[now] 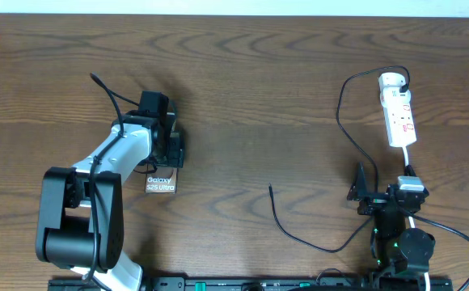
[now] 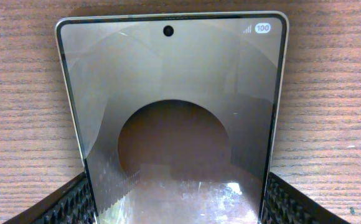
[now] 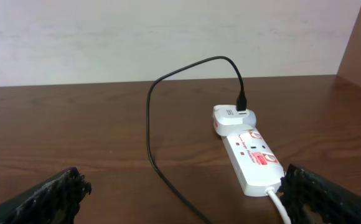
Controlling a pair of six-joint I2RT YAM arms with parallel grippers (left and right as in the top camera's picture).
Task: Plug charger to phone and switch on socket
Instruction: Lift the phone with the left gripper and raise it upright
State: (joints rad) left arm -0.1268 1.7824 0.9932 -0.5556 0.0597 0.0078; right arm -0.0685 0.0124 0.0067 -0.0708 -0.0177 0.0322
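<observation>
Currently we list: left claw (image 2: 180, 208) clamped on the phone (image 1: 160, 184) at worktop (image 1: 242, 89) left, right claw (image 3: 182, 176) apart and empty, charger (image 1: 390, 81) seated in the socket (image 1: 401, 120), its tip (image 1: 271, 188) loose; plugging and switching seemingly remain.

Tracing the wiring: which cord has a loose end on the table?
The thin black charger cable; its free tip lies bare on the table. The thicker white cord leaves the power strip.
</observation>
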